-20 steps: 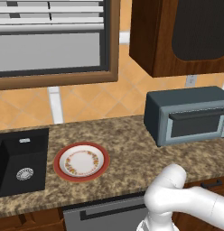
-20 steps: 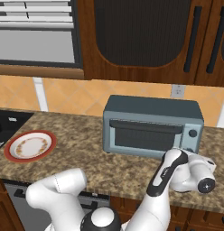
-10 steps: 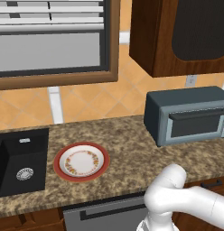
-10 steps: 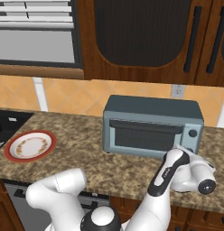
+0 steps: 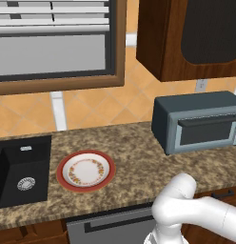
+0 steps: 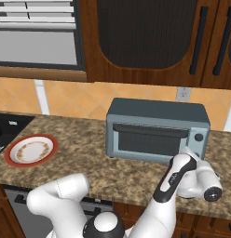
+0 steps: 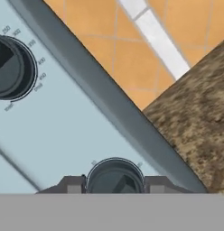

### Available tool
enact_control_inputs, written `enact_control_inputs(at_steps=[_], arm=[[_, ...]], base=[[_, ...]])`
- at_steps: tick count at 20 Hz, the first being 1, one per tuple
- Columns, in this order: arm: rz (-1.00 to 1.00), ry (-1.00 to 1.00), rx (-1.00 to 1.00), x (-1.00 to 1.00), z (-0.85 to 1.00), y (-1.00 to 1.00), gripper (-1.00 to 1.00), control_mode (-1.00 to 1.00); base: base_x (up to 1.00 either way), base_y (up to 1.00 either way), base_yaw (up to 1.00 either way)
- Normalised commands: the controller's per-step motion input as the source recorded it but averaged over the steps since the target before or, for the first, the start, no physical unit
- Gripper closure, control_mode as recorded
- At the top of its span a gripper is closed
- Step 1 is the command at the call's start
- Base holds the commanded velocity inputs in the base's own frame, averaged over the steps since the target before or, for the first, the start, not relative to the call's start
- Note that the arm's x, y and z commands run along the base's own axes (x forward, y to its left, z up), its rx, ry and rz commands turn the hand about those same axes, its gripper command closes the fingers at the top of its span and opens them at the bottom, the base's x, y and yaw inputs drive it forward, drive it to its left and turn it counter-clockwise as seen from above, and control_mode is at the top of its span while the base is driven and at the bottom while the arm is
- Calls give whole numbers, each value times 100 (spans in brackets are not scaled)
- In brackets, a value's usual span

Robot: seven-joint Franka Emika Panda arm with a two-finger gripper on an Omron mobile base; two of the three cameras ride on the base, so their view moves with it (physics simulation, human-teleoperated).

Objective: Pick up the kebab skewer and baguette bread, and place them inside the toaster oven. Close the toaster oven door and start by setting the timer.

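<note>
**Fingers on the timer knob**

Granite counter [image 6: 66, 153] carries the toaster oven [image 6: 157, 130], its door [image 6: 149, 139] already shut. The gripper [image 7: 114, 184] pinches the lower dial [image 7: 114, 177] between its fingertips, evidently to set the timer. Skewer and baguette presumably sit inside. An empty plate [image 5: 85, 170] lies aside.

The toaster oven [image 6: 157, 132] sits mid-frame, its door [image 6: 147, 142] shut. My hand presses against its lower right corner. A plate [image 6: 31, 149] lies far left.
</note>
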Motion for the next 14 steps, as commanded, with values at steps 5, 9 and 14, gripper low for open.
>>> enact_control_inputs(at_steps=[5,9,14], arm=[[-13,0,21,0,0,0,100,-100],[-13,2,19,0,0,3,100,-100],[-15,4,18,0,0,15,100,-100]], base=[[0,0,0],[0,0,0],[0,0,0]])
